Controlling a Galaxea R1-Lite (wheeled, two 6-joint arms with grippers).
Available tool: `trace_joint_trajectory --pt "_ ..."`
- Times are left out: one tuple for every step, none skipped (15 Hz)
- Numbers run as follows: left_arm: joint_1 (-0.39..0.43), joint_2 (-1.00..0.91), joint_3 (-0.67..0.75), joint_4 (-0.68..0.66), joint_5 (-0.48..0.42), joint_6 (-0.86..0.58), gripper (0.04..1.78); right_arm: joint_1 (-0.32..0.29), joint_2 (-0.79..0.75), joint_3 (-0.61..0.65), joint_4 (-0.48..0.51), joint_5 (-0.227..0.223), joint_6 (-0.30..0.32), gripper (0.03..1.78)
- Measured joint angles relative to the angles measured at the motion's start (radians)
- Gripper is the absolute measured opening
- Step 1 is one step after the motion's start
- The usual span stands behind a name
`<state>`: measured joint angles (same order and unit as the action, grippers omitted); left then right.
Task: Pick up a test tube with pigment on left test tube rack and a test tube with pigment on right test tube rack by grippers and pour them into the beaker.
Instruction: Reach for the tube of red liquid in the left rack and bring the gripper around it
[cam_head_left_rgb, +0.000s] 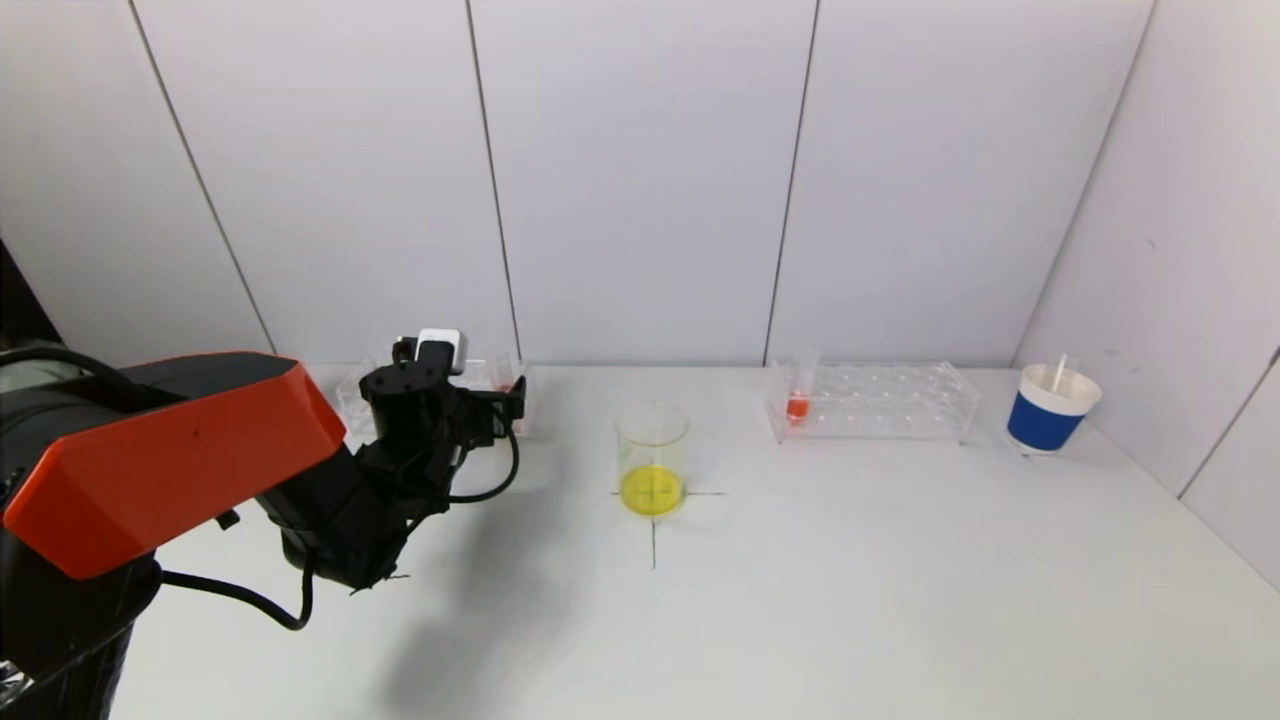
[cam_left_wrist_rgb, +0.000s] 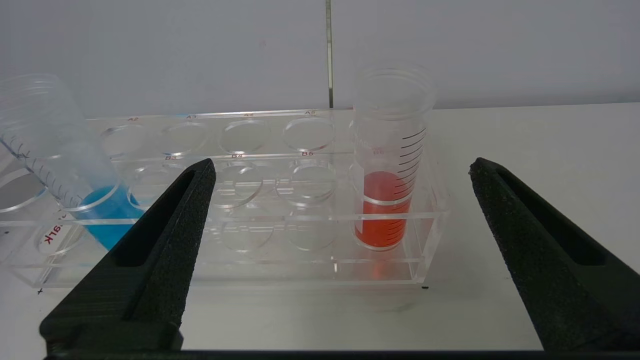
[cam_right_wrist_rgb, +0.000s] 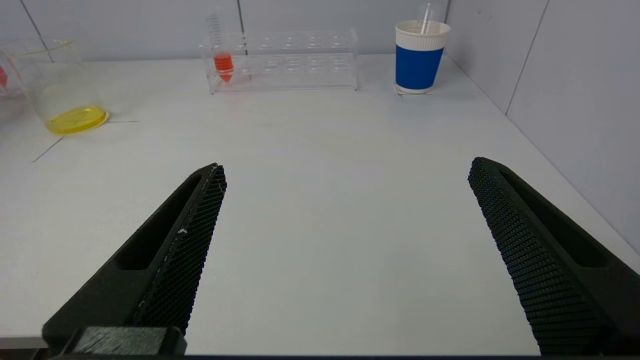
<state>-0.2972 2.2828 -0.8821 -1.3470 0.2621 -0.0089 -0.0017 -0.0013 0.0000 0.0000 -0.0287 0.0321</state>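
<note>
I have the left gripper (cam_left_wrist_rgb: 340, 170) lined up in front of the left test tube rack (cam_left_wrist_rgb: 280, 220), jaws spread as wide as they go and holding nothing. I keep them wide so they can pass either side of the red-pigment tube (cam_left_wrist_rgb: 385, 200) without knocking it. That tube stands upright in the end slot of the rack, ahead of the gripper and between the lines of the two fingers, slightly nearer one of them. A second tube with blue pigment (cam_left_wrist_rgb: 100, 210) leans at the rack's other end, outside the jaw span, so I judge the red one the natural target.

From the head view, the left arm (cam_head_left_rgb: 180, 450) reaches forward and low over the table (cam_head_left_rgb: 800, 620), the wrist roughly level and pointing at the rack, the fingers close to it but not yet around the tube.

Beyond the gripper, toward the middle of the table, sits the beaker (cam_head_left_rgb: 652, 460) on its cross mark, with a little yellow liquid in the bottom; it is within easy swing for pouring.

The right gripper (cam_right_wrist_rgb: 345, 170) is also fully open and empty, held well above bare table, well short of the right test tube rack (cam_right_wrist_rgb: 290, 62). Its red tube (cam_right_wrist_rgb: 223, 60) stands in the end slot nearest the beaker, far ahead of the fingers. A blue paper cup (cam_right_wrist_rgb: 419, 60) stands past the rack's other end.
</note>
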Motion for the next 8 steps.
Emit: trace_joint_trajectory --pt "0.0 0.003 -0.004 0.001 0.0 0.0 1.77 0.0 0.0 0.0 0.0 0.0 0.0 1.76" --pt "0.0 0.006 -0.01 0.001 0.0 0.0 1.77 0.0 0.0 0.0 0.0 0.0 0.0 1.76" --pt "0.0 0.009 -0.015 0.002 0.0 0.001 1.77 0.0 0.0 0.0 0.0 0.0 0.0 1.76" --pt "-0.001 0.011 -0.02 0.002 -0.001 0.001 1.77 0.0 0.0 0.0 0.0 0.0 0.0 1.76" --pt "-0.002 0.015 -0.024 0.003 -0.001 0.002 1.77 0.0 0.0 0.0 0.0 0.0 0.0 1.76" --pt "-0.003 0.018 -0.029 0.003 -0.001 0.003 1.77 0.0 0.0 0.0 0.0 0.0 0.0 1.76" --pt "-0.005 0.021 -0.034 0.004 -0.001 0.004 1.77 0.0 0.0 0.0 0.0 0.0 0.0 1.76" --pt "-0.007 0.025 -0.04 0.003 0.0 0.004 1.77 0.0 0.0 0.0 0.0 0.0 0.0 1.76"
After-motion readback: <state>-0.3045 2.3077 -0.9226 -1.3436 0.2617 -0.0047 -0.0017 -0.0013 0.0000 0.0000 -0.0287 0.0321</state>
